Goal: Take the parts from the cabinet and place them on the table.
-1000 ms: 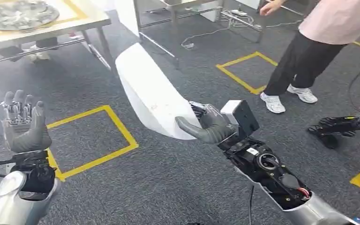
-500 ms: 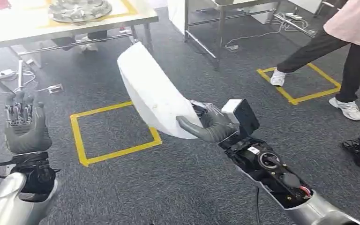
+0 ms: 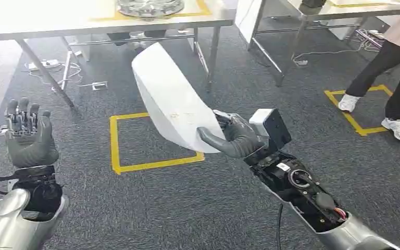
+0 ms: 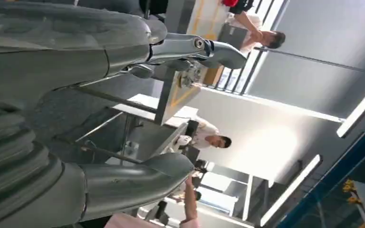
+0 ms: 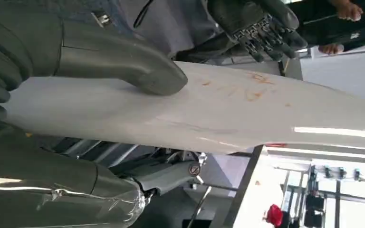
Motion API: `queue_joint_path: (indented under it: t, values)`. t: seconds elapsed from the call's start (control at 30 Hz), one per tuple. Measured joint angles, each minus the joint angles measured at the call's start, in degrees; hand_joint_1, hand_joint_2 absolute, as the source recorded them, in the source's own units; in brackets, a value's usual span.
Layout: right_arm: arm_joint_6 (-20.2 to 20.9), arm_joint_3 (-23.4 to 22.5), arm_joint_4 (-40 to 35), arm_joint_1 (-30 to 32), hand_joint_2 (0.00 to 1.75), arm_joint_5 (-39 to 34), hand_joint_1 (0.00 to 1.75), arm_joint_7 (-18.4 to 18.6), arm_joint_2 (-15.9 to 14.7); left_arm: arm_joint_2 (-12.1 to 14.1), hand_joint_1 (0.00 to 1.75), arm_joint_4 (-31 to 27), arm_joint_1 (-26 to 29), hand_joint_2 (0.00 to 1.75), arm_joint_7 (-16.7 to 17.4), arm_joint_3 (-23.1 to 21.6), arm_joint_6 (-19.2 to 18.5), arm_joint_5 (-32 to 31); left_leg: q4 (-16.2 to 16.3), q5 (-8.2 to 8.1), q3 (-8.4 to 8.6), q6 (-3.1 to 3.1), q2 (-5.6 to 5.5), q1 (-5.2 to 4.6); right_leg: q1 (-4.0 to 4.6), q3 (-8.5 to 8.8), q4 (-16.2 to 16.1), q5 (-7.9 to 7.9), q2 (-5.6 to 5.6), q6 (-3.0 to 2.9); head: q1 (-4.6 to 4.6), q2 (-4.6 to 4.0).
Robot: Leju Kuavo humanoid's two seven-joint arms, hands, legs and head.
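A long curved white part (image 3: 172, 101) sticks up and forward from my right hand (image 3: 230, 137), which grips its lower end with the thumb pressed on its face. Up close in the right wrist view, that white part (image 5: 247, 109) carries faint orange marks beyond the tip of my right thumb. My left hand (image 3: 28, 138) is raised at the left, palm up, fingers apart and holding nothing; the left wrist view has the same left hand (image 4: 100, 95) spread. Ahead stands a light table (image 3: 47, 23) with a silver dish of parts (image 3: 150, 6) on it.
Yellow tape squares (image 3: 151, 140) mark the grey carpet. A person's legs and white shoes (image 3: 396, 127) are at the right. A second metal-framed table (image 3: 312, 21) stands behind. Cables and a power strip (image 3: 44, 65) lie under the near table.
The whole scene has slid right and down as the camera turned left toward the table. My right hand keeps its hold on the white part; my left hand stays raised.
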Motion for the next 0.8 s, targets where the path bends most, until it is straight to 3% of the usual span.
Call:
queue_joint_path:
  t: [0.03, 0.07, 0.13, 0.17, 0.2, 0.23, 0.27, 0.33, 0.53, 0.8]
  values:
    - [0.0, 0.0, 0.1, 0.1, 1.75, 0.0, 1.75, 0.0, 0.0, 0.0, 0.00, 0.0, 0.0, 1.75, 0.2, 0.0, -0.1, 0.0, 0.0, -0.10, 0.16, 0.12, -0.39, -0.16, 0.02, -0.79, 0.4, 1.00, 0.02, -0.19, 0.11, 0.00]
    - [0.0, 0.0, 0.1, 0.1, 1.75, 0.0, 1.75, 0.0, 0.0, 0.0, 0.00, 0.0, -0.1, 1.75, 0.2, 0.0, -0.1, 0.0, 0.1, -0.28, 0.42, 0.20, -0.75, -0.29, 0.06, -0.17, -2.0, 3.28, 0.02, -0.50, 0.24, 0.00]
    - [0.0, 0.0, 0.1, 0.1, 1.75, 0.0, 1.75, 0.0, 0.0, 0.0, 0.00, 0.0, -0.2, 1.75, 0.2, 0.0, -0.2, 0.2, 0.2, -0.71, 1.24, 0.11, -1.39, -0.53, 0.42, 3.74, -12.4, 9.92, 0.16, -1.43, 0.77, 0.00]
    - [0.0, 0.0, 0.1, 0.0, 1.75, 0.0, 1.75, 0.0, 0.0, -0.1, 0.00, 0.0, -0.3, 1.75, 0.2, 0.0, -0.2, 0.2, 0.1, -0.93, 1.42, 0.07, -1.55, -0.48, 0.69, 5.22, -17.2, 12.02, 0.47, -2.18, 1.03, 0.00]
    - [-0.1, 0.0, 0.2, 0.0, 1.75, 0.0, 1.75, 0.0, 0.0, -0.1, 0.00, 0.1, -0.4, 1.75, 0.2, 0.0, -0.3, 0.2, 0.2, -0.91, 1.34, -0.17, -1.71, -0.84, 0.86, 5.74, -17.7, 11.68, 0.58, -2.43, 0.54, 0.00]
    - [-0.1, 0.0, 0.2, -0.1, 1.75, 0.0, 1.75, 0.0, 0.0, -0.1, 0.00, 0.1, -0.4, 1.75, 0.4, 0.0, -0.3, 0.2, 0.5, -1.14, 1.01, -0.27, -1.92, -0.69, 0.80, 6.68, -18.9, 11.42, 0.48, -2.11, 0.79, 0.00]
    - [-0.1, 0.0, 0.1, -0.1, 1.75, 0.0, 1.75, -0.1, 0.0, -0.1, 0.00, 0.1, -0.4, 1.75, 0.4, 0.0, -0.3, 0.2, 0.7, -1.16, 0.71, -0.15, -1.95, -0.79, 0.59, 7.09, -19.4, 10.62, 0.47, -0.47, 0.74, 0.00]
    - [-0.2, 0.0, 0.2, 0.0, 1.75, 0.0, 1.75, 0.0, 0.0, -0.1, 0.00, 0.2, -0.3, 1.75, 0.4, 0.0, -0.3, 0.3, 0.6, -1.13, 0.77, -0.20, -1.86, -0.61, 0.81, 6.99, -19.3, 10.83, 0.63, -0.87, 0.28, 0.00]
    - [-0.1, 0.0, 0.2, 0.0, 1.75, 0.0, 1.75, -0.1, 0.0, -0.1, 0.00, 0.3, -0.5, 1.75, 0.4, 0.0, -0.3, 0.3, 0.1, -1.02, 1.02, -0.54, -1.80, -0.49, 0.95, 6.99, -19.3, 10.67, 0.68, -1.31, -0.70, 0.00]
    - [-0.2, 0.0, 0.2, 0.0, 1.75, 0.0, 1.75, -0.1, 0.0, -0.1, 0.00, 0.3, -0.5, 1.75, 0.7, 0.0, -0.2, 0.3, 0.0, -0.98, 1.07, -0.68, -1.80, -0.34, 0.94, 6.99, -19.3, 10.69, 0.68, -1.45, -1.20, 0.00]
